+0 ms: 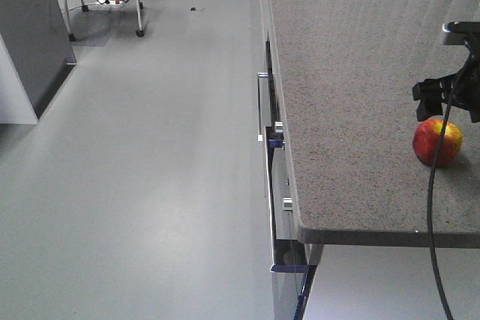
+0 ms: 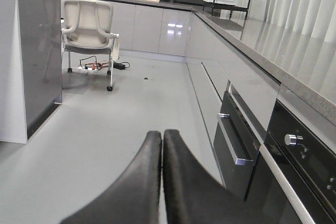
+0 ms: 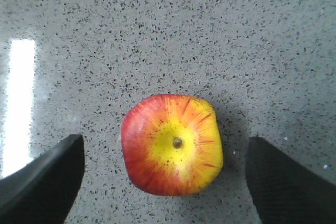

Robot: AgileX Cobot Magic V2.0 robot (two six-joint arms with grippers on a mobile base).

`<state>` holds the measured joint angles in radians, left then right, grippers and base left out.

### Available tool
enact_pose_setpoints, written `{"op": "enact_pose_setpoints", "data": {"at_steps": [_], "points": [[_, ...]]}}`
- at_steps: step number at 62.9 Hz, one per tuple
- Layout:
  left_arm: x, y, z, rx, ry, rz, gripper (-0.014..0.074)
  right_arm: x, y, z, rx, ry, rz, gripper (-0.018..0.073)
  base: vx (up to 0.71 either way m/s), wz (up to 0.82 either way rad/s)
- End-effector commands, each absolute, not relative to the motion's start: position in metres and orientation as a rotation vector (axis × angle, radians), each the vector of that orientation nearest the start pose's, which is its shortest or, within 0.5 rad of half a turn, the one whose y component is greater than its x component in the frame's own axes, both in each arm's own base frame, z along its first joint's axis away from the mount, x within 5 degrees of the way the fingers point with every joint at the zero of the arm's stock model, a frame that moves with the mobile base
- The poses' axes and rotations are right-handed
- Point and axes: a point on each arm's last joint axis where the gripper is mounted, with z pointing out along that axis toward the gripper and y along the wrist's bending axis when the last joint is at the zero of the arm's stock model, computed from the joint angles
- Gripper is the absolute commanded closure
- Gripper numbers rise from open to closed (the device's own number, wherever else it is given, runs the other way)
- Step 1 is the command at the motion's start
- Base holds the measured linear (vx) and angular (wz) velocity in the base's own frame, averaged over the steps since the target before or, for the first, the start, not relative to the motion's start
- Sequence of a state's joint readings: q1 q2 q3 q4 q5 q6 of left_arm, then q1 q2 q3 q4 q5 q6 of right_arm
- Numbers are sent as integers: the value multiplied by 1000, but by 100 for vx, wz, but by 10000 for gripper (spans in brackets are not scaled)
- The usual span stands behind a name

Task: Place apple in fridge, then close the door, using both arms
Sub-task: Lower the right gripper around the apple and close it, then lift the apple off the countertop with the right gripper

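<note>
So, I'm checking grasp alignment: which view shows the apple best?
The right wrist view: the apple sits centred, seen from above, stem visible, on the counter. The front view shows it small at the right edge, side-on; the left wrist view doesn't show it.

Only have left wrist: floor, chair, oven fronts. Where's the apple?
Observer: Apple sits on the speckled counter, toward its near end in the front view.
Operator: Right end effector on it?
Observer: No. Right end effector is open, straddling the apple, with bare counter showing on both sides.
Operator: Apple tipped over?
Observer: Right wrist view shows it end-on from above, yellow core end facing up.
</note>
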<state>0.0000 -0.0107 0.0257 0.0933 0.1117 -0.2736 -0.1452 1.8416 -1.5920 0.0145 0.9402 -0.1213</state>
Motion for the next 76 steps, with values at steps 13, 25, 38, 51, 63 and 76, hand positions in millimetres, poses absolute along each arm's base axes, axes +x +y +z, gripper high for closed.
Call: {"op": "enact_pose_setpoints", "data": {"at_steps": [13,25,38,51,63,76], "points": [[57,0,195,-146,1545,-143,603,407,-62,296,27,2597,-102,-34,0,0],[57,0,195,-146,1545,-143,603,414,-63,279,29,2638,-95,-34,0,0],[57,0,195,-146,1545,-143,603,420,-65,265,21,2662,-116,-34,0,0],[57,0,195,-146,1545,-143,603,421,-65,263,42,2665,-112,23,0,0],[57,0,195,-146,1545,-143,603,420,-65,265,56,2661,-108,200,0,0],[57,0,195,-146,1545,-143,603,412,-61,305,39,2555,-91,386,0,0]]}}
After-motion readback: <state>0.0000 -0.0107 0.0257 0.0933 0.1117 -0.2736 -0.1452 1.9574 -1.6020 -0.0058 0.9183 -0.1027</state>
